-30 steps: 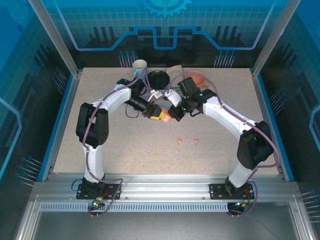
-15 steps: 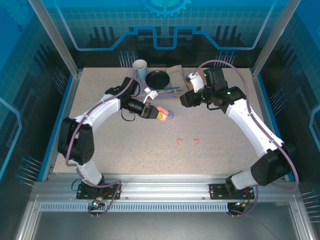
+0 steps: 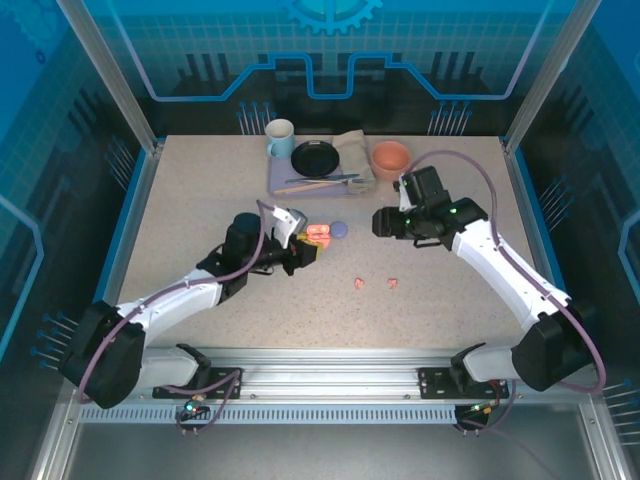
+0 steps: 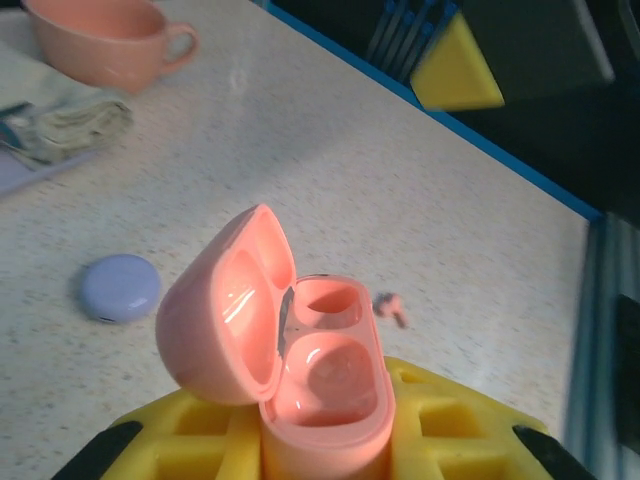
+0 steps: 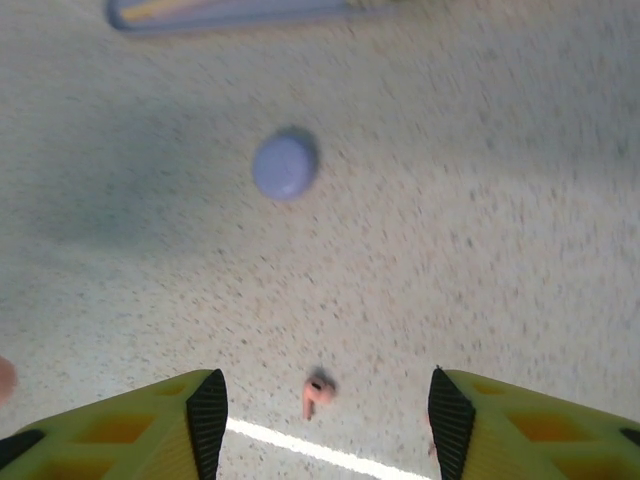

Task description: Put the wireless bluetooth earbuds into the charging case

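Open charging case [image 4: 300, 350] on your left, earbud [image 5: 318, 392] before your right gripper [image 3: 383, 222].
High above the speckled surface [image 3: 200, 200], your left gripper [image 3: 305, 250] clamps the salmon-pink charging case, lid up, both wells empty. Your right gripper, spread wide and holding nothing, hangs with the pink earbud framed between its fingers, stem crosswise to their closing line.

You can't see the base of the pink charging case [image 4: 325, 370]: it's sunk between the left gripper's yellow fingers [image 4: 450, 425], and the bottom edge clips both. Just past it, a salmon earbud [image 4: 390, 308] is a soft smudge. Your right wrist view is smeared all over. The right gripper's fingers [image 5: 120, 430] are cut off below, and a pink blob [image 5: 4, 378] at the left edge is unidentifiable. From above, the salmon earbuds [image 3: 358, 283] are mere specks.
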Motion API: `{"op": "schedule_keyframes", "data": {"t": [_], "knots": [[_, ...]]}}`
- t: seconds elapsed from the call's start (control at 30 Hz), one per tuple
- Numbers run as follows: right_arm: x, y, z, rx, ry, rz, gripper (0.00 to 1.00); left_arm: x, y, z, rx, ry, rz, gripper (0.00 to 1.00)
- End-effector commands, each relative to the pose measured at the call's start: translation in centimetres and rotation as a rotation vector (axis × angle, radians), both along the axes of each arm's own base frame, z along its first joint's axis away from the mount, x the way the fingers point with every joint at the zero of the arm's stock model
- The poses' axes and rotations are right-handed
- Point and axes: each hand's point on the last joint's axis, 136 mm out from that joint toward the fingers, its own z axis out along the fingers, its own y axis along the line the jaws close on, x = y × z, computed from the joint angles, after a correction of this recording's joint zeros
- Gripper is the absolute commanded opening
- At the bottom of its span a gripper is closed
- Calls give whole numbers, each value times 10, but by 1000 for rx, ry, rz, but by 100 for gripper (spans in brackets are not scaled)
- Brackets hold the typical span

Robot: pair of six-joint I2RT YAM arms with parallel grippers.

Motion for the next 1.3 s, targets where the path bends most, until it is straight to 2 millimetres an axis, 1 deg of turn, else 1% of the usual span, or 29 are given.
{"op": "schedule_keyframes", "data": {"t": [0.0, 0.13, 0.23, 0.37, 0.53, 0.77, 0.97, 1.1, 1.27], "knots": [[-23, -6, -28, -43, 95, -169, 60, 15, 8, 51, -115, -266, 133, 0], [-43, 3, -57, -89, 151, -262, 63, 2, 10, 52, -152, -328, 151, 0], [-51, 8, -75, -102, 181, -322, 63, -7, 13, 51, -176, -359, 163, 0], [-56, 12, -91, -107, 225, -380, 63, -16, 14, 38, -201, -362, 145, 0], [-58, 18, -104, -109, 278, -425, 63, -32, -1, 21, -242, -339, 18, 0], [-51, 29, -111, -130, 315, -428, 63, -33, -4, 3, -202, -351, -10, 0], [-46, 41, -124, -134, 360, -441, 63, -38, -1, 9, -171, -374, -17, 0], [-47, 43, -133, -165, 389, -462, 62, -42, 2, 13, -152, -388, -22, 0], [-51, 47, -146, -171, 415, -486, 62, -42, 4, 6, -143, -372, -16, 0]]}}
